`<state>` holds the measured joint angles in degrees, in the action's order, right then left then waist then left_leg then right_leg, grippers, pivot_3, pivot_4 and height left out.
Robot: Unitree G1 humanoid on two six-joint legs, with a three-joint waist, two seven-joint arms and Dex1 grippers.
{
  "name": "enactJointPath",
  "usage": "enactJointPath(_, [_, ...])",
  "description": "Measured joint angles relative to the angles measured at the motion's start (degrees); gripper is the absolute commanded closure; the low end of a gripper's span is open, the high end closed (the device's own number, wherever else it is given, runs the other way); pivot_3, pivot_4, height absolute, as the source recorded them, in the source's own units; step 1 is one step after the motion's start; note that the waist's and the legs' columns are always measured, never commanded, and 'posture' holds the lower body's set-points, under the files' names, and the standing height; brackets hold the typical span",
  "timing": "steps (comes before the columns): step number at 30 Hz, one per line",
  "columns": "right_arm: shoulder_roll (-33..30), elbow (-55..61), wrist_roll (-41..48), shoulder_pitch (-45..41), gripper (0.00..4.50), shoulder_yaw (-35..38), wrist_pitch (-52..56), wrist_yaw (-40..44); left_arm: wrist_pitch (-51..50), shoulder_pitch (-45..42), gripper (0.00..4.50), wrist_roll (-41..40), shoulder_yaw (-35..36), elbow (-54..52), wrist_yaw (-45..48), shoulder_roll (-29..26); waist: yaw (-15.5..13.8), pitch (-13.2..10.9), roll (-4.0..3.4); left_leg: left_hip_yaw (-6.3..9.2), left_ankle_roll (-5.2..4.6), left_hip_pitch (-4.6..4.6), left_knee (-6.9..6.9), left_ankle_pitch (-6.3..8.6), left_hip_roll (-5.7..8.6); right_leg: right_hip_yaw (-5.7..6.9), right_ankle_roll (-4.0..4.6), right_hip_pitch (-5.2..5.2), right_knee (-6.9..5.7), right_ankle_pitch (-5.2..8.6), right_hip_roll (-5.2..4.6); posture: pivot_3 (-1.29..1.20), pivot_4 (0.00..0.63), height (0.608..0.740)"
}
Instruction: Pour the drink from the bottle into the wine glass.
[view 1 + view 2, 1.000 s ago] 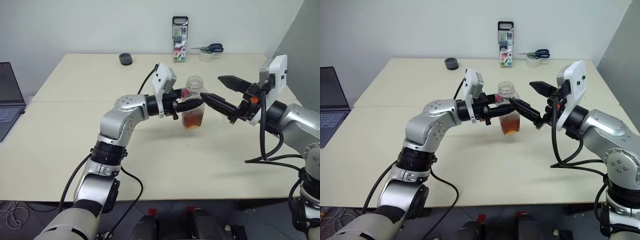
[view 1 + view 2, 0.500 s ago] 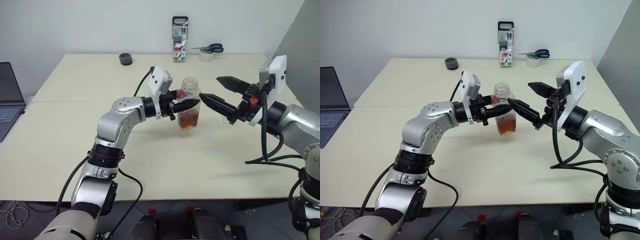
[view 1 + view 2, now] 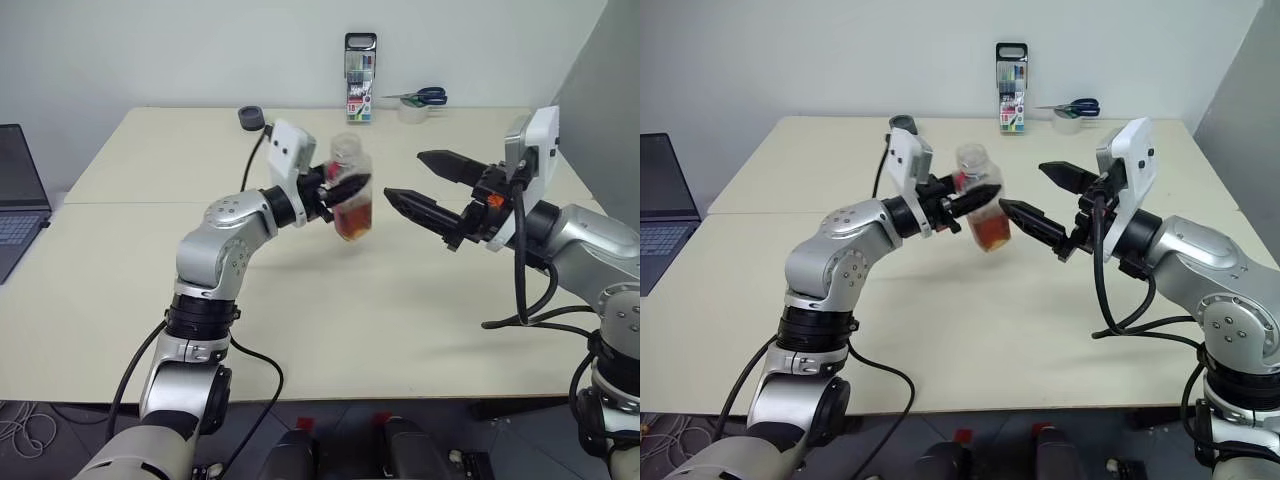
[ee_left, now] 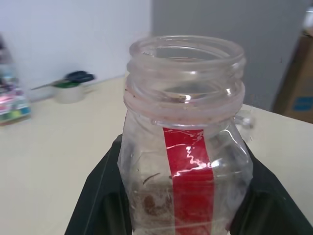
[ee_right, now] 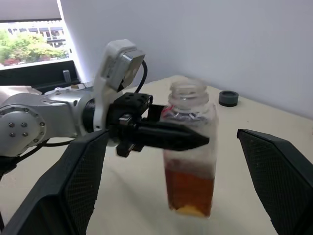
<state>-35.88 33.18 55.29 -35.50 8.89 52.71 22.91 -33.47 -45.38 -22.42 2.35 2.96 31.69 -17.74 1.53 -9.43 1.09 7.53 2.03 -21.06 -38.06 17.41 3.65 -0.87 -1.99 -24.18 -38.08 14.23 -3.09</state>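
Item: bottle (image 3: 351,190), small, clear plastic, red label strip, mouth uncapped; held upright above the cream table (image 3: 300,300) near its middle, slightly tilted. Contents: the drink (image 3: 354,220), amber, filling roughly the lower third. Holder: left gripper (image 3: 345,187), its two black fingers clamped on the bottle's body from the left, one either side just below the shoulder; the upright hold presumably keeps the open mouth from spilling. Item: right gripper (image 3: 405,180), fingers spread wide and empty, to the right of the bottle and apart from it, pointing toward it; judged to be standing clear with the cap off. Item: wine glass, not located among the things on the table, so the pour has no visible target, though the task reads as late, with the bottle being carried away to the left. Far edge of table, left to right: a dark round object (image 3: 251,118), possibly a cap or lid; a marker pack (image 3: 360,63), upright; scissors (image 3: 420,96) resting on a roll of tape (image 3: 411,111). Far left: a laptop (image 3: 18,195), open.
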Motion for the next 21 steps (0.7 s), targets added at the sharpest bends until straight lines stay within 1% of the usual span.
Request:
enactJointPath(4, [0.00, -0.84, -0.12, -1.71, 0.05, -0.90, -1.43, 3.01, 0.62, 0.08, 2.60, 2.33, 3.26, 2.04, -6.83, -0.11, -0.02, 0.00, 0.00, 0.02, 0.00, 0.00, 0.00, 0.00, 0.01, 0.02, 0.00, 0.01, 0.02, 0.00, 0.00, 0.00, 0.150, 0.740])
enactJointPath(9, [0.01, -2.03, -0.98, -1.68, 0.05, -1.65, -3.48, 6.27, 1.74, 1.34, 2.60, 3.95, 7.14, 2.23, -12.01, -1.42, -0.04, 0.00, 0.00, 0.01, 0.00, -0.01, 0.00, 0.00, 0.01, 0.01, 0.00, -0.01, 0.02, 0.00, -0.02, 0.00, 0.150, 0.740])
enactJointPath(15, [0.60, -2.40, -2.53, -1.40, 0.05, -3.07, -5.43, 8.55, 3.89, 3.18, 2.60, 5.32, 10.20, 3.47, -14.20, -4.50, -0.03, 0.00, 0.00, 0.01, 0.01, 0.00, 0.01, 0.00, 0.01, 0.02, 0.00, -0.02, 0.02, 0.00, -0.02, 0.00, 0.150, 0.740])
enactJointPath(21, [1.15, -3.42, -3.56, -1.27, 0.05, -3.51, -6.32, 9.39, 7.37, 6.88, 2.60, 6.14, 11.64, 6.33, -14.35, -5.33, -0.09, 0.00, 0.00, 0.04, 0.01, -0.01, 0.00, 0.00, 0.01, 0.02, 0.01, -0.02, 0.02, -0.01, -0.03, 0.00, 0.150, 0.740])
